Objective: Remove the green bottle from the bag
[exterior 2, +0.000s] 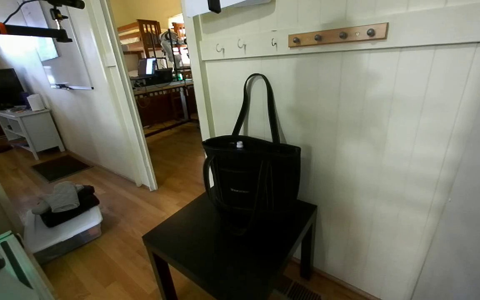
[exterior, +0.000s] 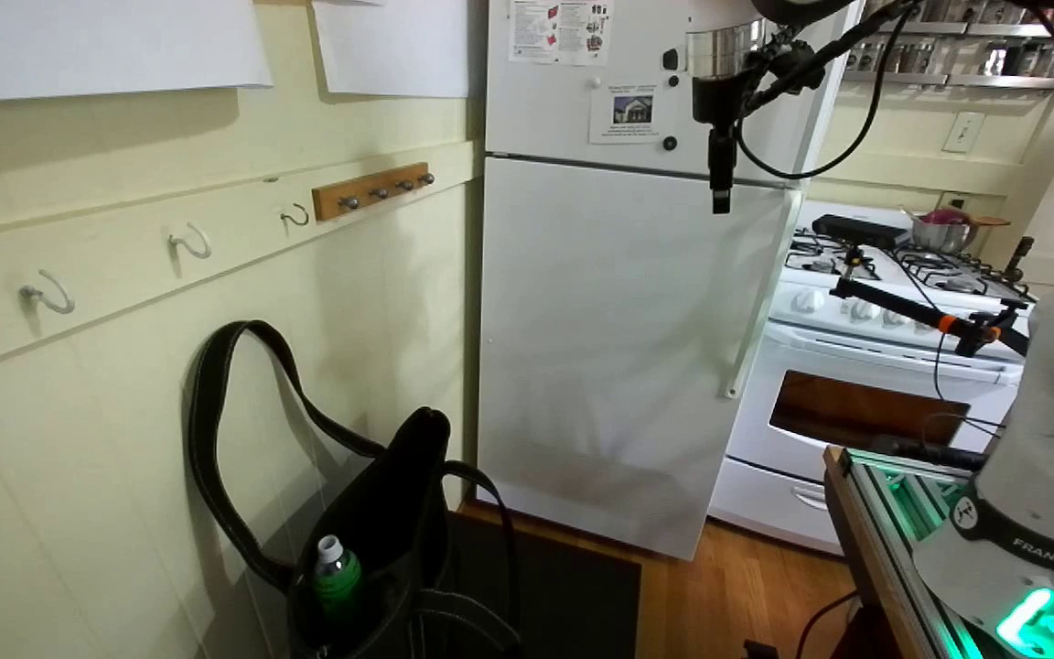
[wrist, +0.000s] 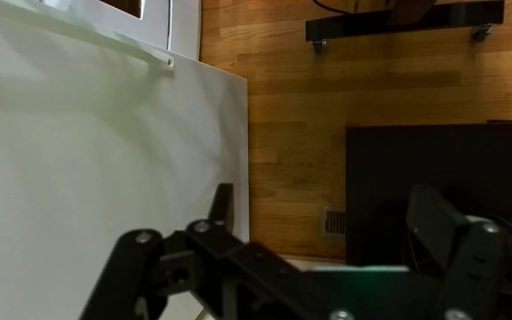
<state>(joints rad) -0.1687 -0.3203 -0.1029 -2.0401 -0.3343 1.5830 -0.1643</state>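
End effector (wrist: pixel 323 195) gapes, clear of the white-capped green bottle (exterior: pixel 337 578).

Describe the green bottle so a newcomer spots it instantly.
From the white refrigerator, go to the black table nearby, which bears a black bag. Inside the bag's open top sits the green bottle; its white cap and bright green colour set it apart from the dark bag around it.

matt cloth bag (exterior 2: pixel 282 181), smooth plast. btl (exterior: pixel 338 577), wd flr (wrist: pixel 298 100)
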